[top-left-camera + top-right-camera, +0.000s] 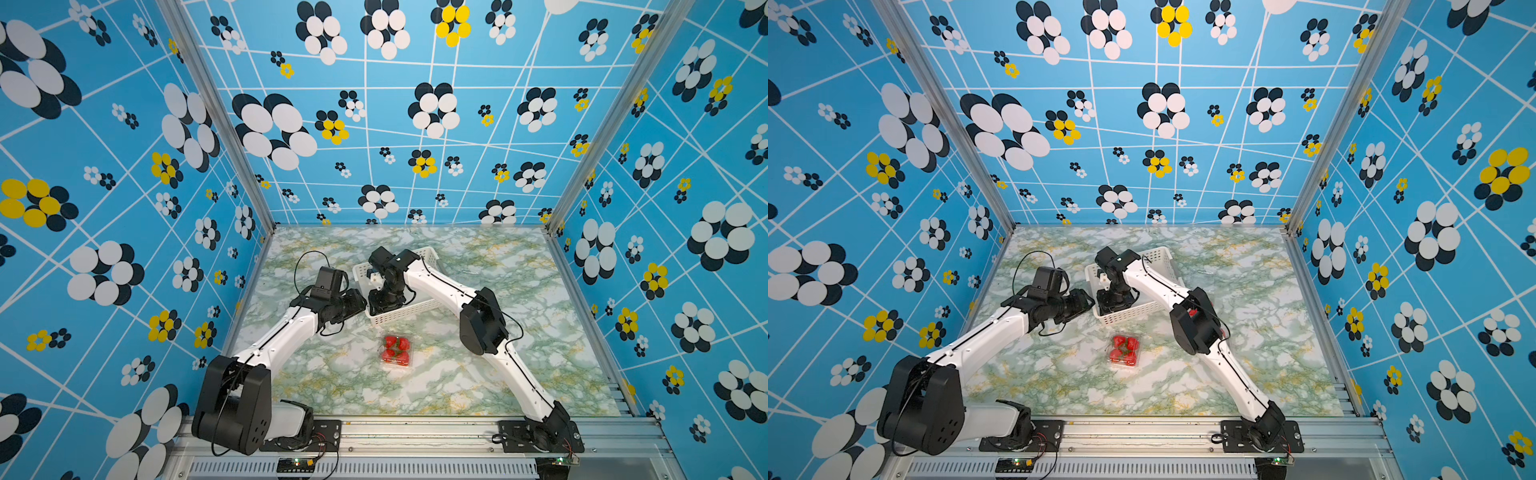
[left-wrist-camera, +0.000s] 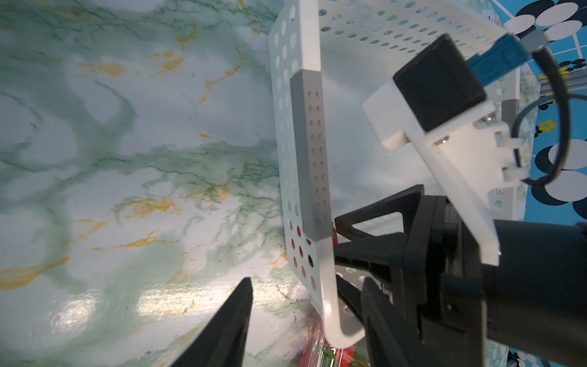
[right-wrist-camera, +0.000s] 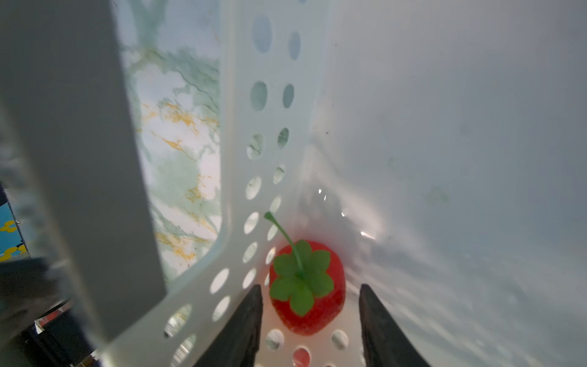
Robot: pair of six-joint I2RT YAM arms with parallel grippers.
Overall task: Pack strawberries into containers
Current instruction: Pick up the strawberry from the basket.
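Observation:
One red strawberry (image 3: 307,286) with a green cap and stem lies in a corner of the white perforated basket (image 1: 428,255). My right gripper (image 3: 310,287) reaches down into the basket and stands open, a finger on each side of this strawberry without touching it. My left gripper (image 2: 308,281) is open at the basket's near left corner, one finger outside the wall and one inside the rim (image 2: 330,305). In both top views a clear container (image 1: 396,352) (image 1: 1124,351) holding several strawberries sits in front of the basket.
The marble tabletop (image 1: 478,386) is walled by blue flowered panels. The right arm's elbow (image 1: 1196,324) hangs over the table right of the basket, with a bit of red (image 1: 1192,311) showing behind it. The two grippers are close together at the basket.

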